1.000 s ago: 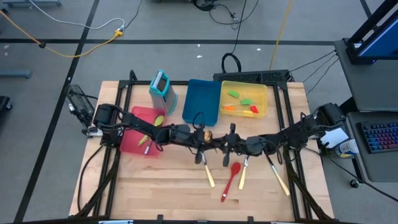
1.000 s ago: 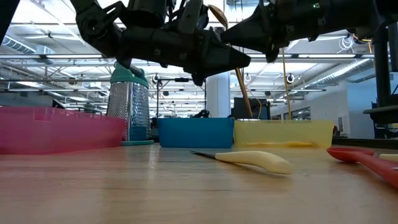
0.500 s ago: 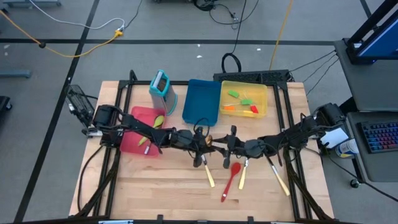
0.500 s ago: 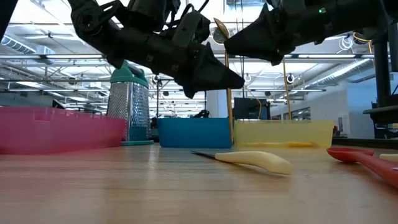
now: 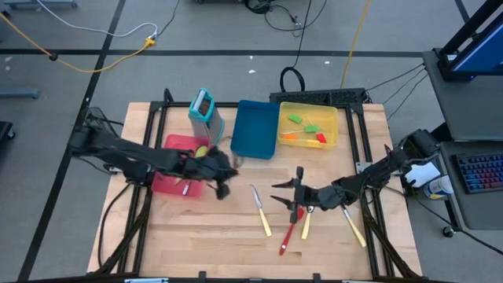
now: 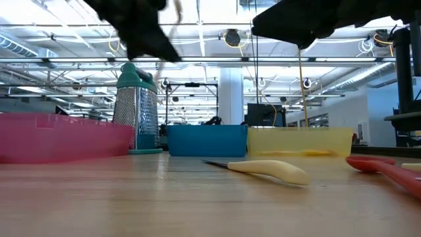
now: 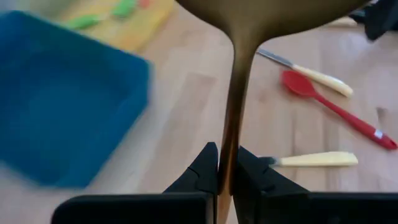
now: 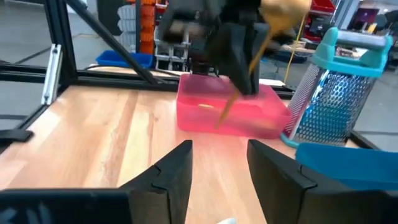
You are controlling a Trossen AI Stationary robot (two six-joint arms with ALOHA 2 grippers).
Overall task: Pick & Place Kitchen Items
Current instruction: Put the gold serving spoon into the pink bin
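My left gripper hangs over the right edge of the red tray, shut on a gold spoon. My right gripper stands open above the table's middle and holds nothing. It faces the left one in the right wrist view, where it is. Below it on the wood lie a red spoon and three cream-handled knives. Green and orange spatulas lie in the yellow tray. My left gripper pinches the gold spoon's thin handle between its two fingers. The handle runs on ahead of the fingertips to the bowl. The fingers come from the table's left, slanting down. The spoon is lifted clear of the table, tilted with its bowl uppermost.
A blue tray sits at the far middle, and a teal upright grater stands left of it. A yellow-green item lies in the red tray. Black frame rails run along the table's sides.
Both grippers met on the gold spoon at the table's middle. My right gripper has opened, let go and drawn back a little toward the right. My left gripper has carried the spoon up and toward the left, over the red tray, tipping as it went.
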